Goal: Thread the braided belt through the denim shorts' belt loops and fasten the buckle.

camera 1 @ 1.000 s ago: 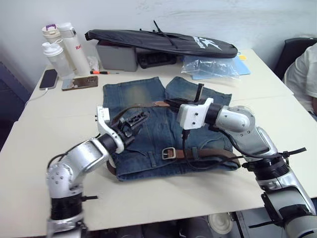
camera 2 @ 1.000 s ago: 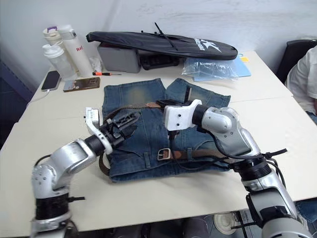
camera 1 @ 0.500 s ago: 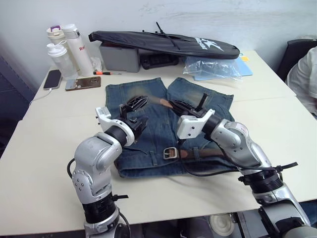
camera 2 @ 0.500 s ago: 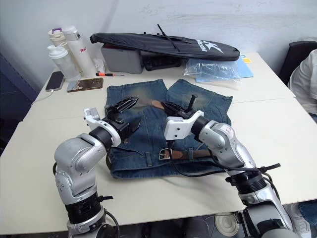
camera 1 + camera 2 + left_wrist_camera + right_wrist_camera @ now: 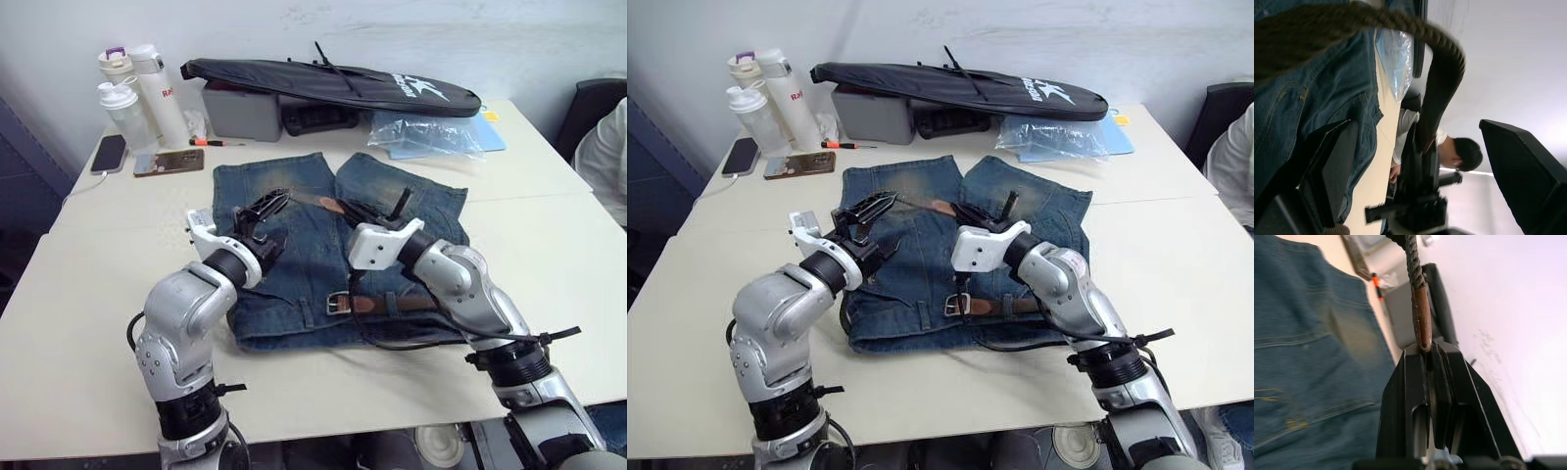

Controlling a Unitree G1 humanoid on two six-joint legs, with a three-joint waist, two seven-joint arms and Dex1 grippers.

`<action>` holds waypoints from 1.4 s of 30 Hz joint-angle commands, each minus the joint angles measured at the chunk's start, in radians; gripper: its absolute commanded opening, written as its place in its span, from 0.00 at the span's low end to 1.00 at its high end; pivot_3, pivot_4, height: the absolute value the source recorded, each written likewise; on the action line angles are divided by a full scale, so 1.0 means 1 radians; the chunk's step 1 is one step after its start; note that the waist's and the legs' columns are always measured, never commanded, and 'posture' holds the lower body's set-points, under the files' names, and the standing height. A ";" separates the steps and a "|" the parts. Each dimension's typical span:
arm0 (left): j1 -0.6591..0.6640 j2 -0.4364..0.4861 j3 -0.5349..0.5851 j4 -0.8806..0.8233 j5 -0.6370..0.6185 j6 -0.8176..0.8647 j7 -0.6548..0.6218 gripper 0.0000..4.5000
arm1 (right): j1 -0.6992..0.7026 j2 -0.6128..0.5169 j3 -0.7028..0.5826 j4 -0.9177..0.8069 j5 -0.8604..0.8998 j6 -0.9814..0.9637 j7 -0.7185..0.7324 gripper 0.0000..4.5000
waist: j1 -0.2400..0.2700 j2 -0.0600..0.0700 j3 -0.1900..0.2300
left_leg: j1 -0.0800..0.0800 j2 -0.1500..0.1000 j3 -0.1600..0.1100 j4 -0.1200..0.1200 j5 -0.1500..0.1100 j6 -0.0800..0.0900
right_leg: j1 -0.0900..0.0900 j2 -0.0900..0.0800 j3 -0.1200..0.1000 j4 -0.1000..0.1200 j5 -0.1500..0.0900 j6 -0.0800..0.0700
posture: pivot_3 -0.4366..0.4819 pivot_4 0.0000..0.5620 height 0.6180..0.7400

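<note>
Right wrist view: right gripper is clamping the belt tip, left gripper now gaping empty, so threading is resuming over the shorts.

We are looking at a cream table standing against a pale wall. At 3 o'clock a dark chair is sitting beside the table's edge. Soft, even light is falling across the whole room.
</note>
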 commanded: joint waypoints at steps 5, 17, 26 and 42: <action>-0.058 -0.023 0.056 0.028 -0.012 0.031 -0.027 0.97 | 0.019 -0.008 -0.007 -0.085 0.004 -0.015 0.011 0.00 | -0.001 0.000 0.000 | -0.005 0.000 0.000 -0.001 0.000 0.000 | 0.000 0.000 -0.001 -0.001 0.000 0.000 | 0.48 0.27 0.19; -0.093 -0.022 0.110 0.121 -0.012 0.072 0.001 0.63 | 0.048 -0.010 -0.011 -0.125 0.009 -0.006 0.022 0.00 | -0.001 0.000 0.000 | -0.005 0.000 -0.002 -0.001 0.000 0.000 | 0.000 0.000 -0.002 -0.001 0.000 0.000 | 0.48 0.27 0.19; -0.081 -0.013 0.104 0.140 -0.012 0.107 0.030 0.00 | 0.046 -0.003 -0.008 -0.145 0.019 -0.019 0.030 0.00 | -0.001 0.000 0.000 | -0.005 0.000 -0.002 -0.001 0.000 0.000 | 0.000 0.000 -0.002 -0.002 0.000 0.000 | 0.48 0.27 0.19; -0.099 0.267 0.268 0.282 -0.012 0.368 -0.227 0.00 | 0.105 -0.143 -0.067 -0.289 0.519 0.332 0.464 0.99 | -0.003 0.000 0.000 | -0.004 0.000 -0.003 -0.003 0.000 0.000 | 0.000 0.000 -0.003 -0.002 0.000 0.000 | 0.48 0.27 0.19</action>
